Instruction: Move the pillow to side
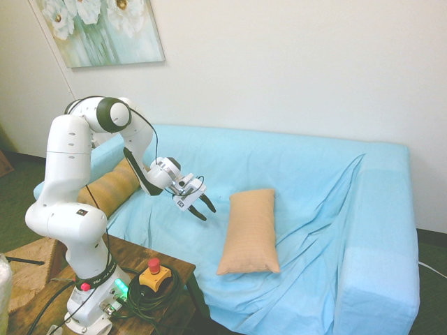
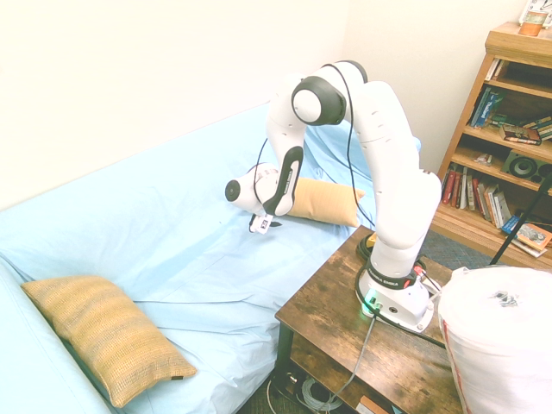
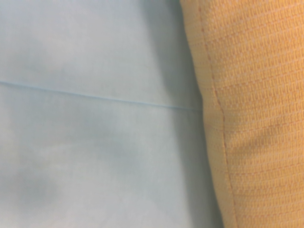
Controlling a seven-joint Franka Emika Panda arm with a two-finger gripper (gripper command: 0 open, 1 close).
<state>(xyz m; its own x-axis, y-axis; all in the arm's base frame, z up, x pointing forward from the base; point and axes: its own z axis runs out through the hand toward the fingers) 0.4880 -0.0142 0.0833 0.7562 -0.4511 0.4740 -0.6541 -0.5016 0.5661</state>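
Note:
The plain orange-tan pillow (image 1: 248, 234) lies flat in the middle of the sofa seat, its long side running front to back. It also shows at the lower left of the second exterior view as the pillow (image 2: 103, 336), and its woven edge fills one side of the wrist view as the pillow (image 3: 256, 114). My gripper (image 1: 202, 207) hangs open and empty above the seat, a short way left of the pillow's far corner, not touching it. The gripper (image 2: 263, 226) is small in the second exterior view. The blue-draped armrest (image 1: 380, 279) stands at the sofa's right end, with creases fanning toward it.
A darker brown striped cushion (image 1: 112, 187) leans at the sofa's left end behind my arm, seen as the cushion (image 2: 323, 203) too. A wooden table (image 1: 167, 269) stands before the sofa. A bookshelf (image 2: 509, 129) stands at the far wall.

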